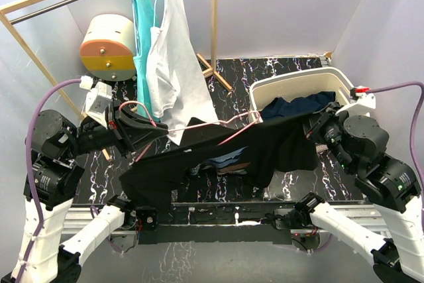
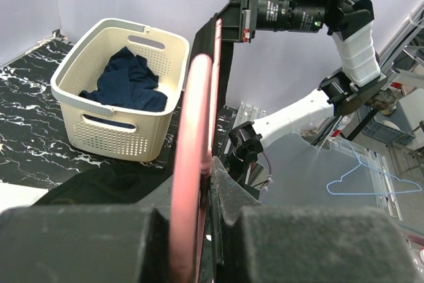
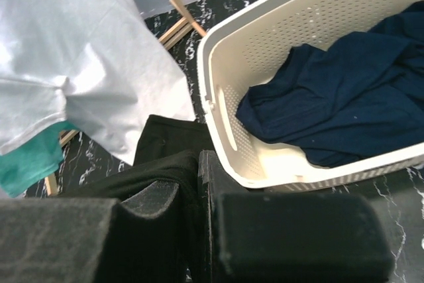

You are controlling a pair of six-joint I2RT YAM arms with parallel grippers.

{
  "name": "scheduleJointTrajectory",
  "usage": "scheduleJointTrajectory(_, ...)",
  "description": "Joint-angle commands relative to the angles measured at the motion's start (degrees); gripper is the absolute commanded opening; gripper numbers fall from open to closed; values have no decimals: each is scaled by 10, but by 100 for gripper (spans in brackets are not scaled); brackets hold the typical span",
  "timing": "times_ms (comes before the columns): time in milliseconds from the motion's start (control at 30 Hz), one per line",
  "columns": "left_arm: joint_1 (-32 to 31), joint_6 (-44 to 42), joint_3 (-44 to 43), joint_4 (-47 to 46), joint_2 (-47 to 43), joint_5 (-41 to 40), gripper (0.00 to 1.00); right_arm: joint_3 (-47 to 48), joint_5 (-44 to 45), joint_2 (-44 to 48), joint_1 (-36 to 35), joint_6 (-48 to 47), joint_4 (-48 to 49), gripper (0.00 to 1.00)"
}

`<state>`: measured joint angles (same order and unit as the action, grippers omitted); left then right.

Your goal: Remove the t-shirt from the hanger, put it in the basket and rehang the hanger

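Two grippers share the load. The left gripper (image 1: 154, 128) is clamped on the thin pink wire hanger (image 1: 222, 122). The right gripper (image 1: 313, 128) pinches the black cotton t-shirt (image 1: 199, 164), which is draped between them above the marbled black bench (image 1: 331, 180). Step in hand, by judgement: stripping the shirt off. The next move calls for opening the right gripper to let go of the shirt. No writing is legible.

Barred near the front edge by stretched black cloth t-shirt (image 1: 278, 140), at far-right corner by white perforated plastic basket (image 1: 285, 83), far-left by hanging white garment (image 1: 175, 64).
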<state>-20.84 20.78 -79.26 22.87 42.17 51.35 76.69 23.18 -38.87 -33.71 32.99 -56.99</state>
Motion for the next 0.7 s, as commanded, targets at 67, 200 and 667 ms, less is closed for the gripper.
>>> scheduleJointTrajectory(67, 1, -4, -10, 37, -15, -1, 0, 20, 140, 31, 4, -6, -15, 8)
scheduleJointTrajectory(200, 1, 6, -11, 21, -2, -5, 0, -7, -48, 24, 3, -75, 58, 8)
scheduleJointTrajectory(667, 1, -10, -26, -31, 91, -8, 0, 5, -471, -62, 2, -185, 45, 42)
